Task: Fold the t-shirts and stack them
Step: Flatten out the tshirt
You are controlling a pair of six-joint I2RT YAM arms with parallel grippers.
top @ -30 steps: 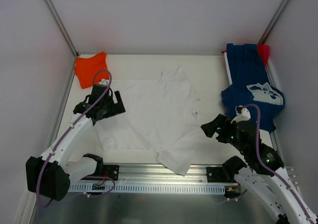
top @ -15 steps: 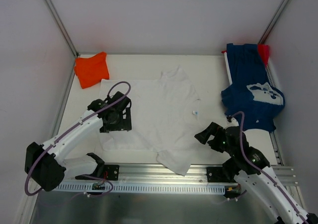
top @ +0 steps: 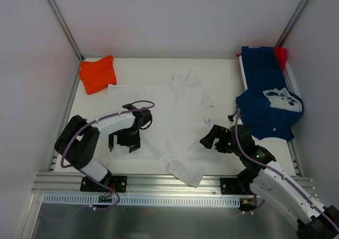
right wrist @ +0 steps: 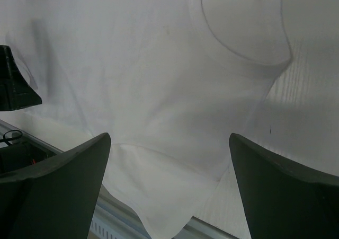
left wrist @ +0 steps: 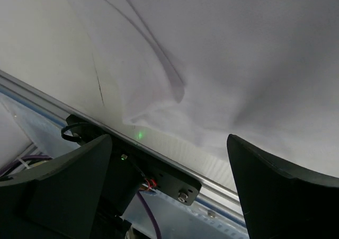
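A plain white t-shirt [top: 169, 117] lies spread flat across the middle of the table. Its near sleeve [right wrist: 159, 196] reaches the front rail. An orange t-shirt [top: 97, 73] sits folded at the back left. At the right lies a navy blue t-shirt [top: 267, 98] with white print, and a small red t-shirt [top: 281, 55] shows behind it. My left gripper [top: 123, 145] hangs open over the white shirt's near-left part, holding nothing [left wrist: 169, 188]. My right gripper [top: 210, 138] is open above the shirt's near-right side, with cloth below its fingers [right wrist: 169, 188].
A metal rail [top: 159, 183] runs along the near edge, with the left arm's black mount plate [left wrist: 169, 178] bolted to it. White walls and slanted frame posts [top: 61, 21] close in the table on three sides.
My left arm swung from beside the orange shirt to the white shirt's near-left part. My right arm moved left and forward from the navy shirt's side. Both grippers stayed open.
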